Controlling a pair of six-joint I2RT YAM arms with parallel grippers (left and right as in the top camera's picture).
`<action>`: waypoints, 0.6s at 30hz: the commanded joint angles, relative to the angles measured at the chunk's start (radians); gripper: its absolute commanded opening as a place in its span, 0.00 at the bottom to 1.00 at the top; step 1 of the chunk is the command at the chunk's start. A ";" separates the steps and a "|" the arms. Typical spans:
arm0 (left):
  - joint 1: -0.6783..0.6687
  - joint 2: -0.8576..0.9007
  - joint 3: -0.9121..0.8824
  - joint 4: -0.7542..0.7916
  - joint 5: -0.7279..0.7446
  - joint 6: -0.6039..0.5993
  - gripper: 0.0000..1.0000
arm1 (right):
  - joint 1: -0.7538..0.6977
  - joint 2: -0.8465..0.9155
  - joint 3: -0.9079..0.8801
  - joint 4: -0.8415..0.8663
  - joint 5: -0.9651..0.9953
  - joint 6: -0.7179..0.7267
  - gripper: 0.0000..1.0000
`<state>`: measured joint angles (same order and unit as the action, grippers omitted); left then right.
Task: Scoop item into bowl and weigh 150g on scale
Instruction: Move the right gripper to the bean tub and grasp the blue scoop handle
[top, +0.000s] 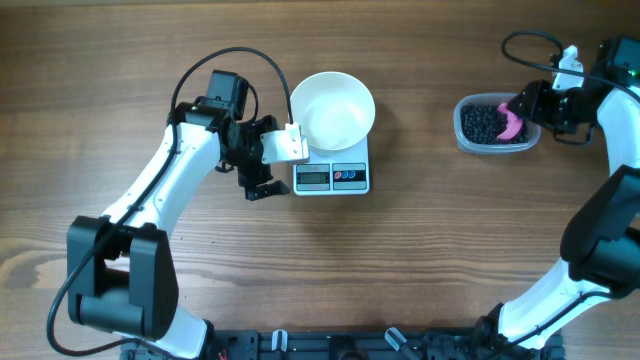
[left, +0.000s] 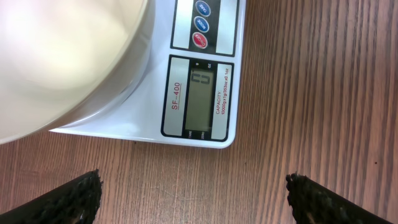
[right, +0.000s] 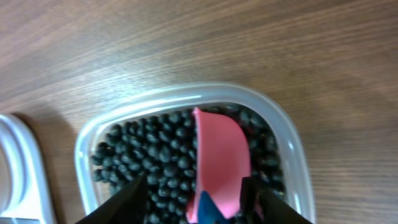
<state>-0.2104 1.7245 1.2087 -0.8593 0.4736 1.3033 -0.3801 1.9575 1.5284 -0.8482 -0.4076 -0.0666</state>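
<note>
The white bowl (top: 333, 108) stands empty on the white scale (top: 332, 176), whose display (left: 201, 98) is lit. Just left of the scale, my left gripper (top: 265, 160) hovers over bare wood, its jaws (left: 194, 182) wide open and holding nothing. At the far right, black beans (right: 155, 152) fill a clear plastic tub (top: 467, 130), and a pink scoop (right: 221, 155) lies in them. My right gripper (right: 196, 186) straddles the scoop's rear end and is open: the right finger (right: 249, 193) touches the scoop, while the left finger (right: 134, 196) is still a few beans' width away.
The wooden table (top: 430, 250) spreads between the scale and the tub. A white object's rounded edge (right: 18, 168) shows at the left of the right wrist view. The arm bases stand along the front edge.
</note>
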 joint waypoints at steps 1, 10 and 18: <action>0.000 -0.007 -0.007 0.000 0.023 -0.010 1.00 | 0.024 0.000 0.005 -0.009 0.054 0.014 0.43; 0.000 -0.007 -0.007 0.000 0.023 -0.010 1.00 | 0.023 -0.024 0.046 -0.039 0.023 0.018 0.44; 0.000 -0.007 -0.007 0.000 0.023 -0.010 1.00 | 0.021 -0.024 0.046 -0.048 0.099 0.042 0.49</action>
<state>-0.2104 1.7245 1.2091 -0.8593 0.4736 1.3033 -0.3672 1.9575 1.5532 -0.8860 -0.3546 -0.0330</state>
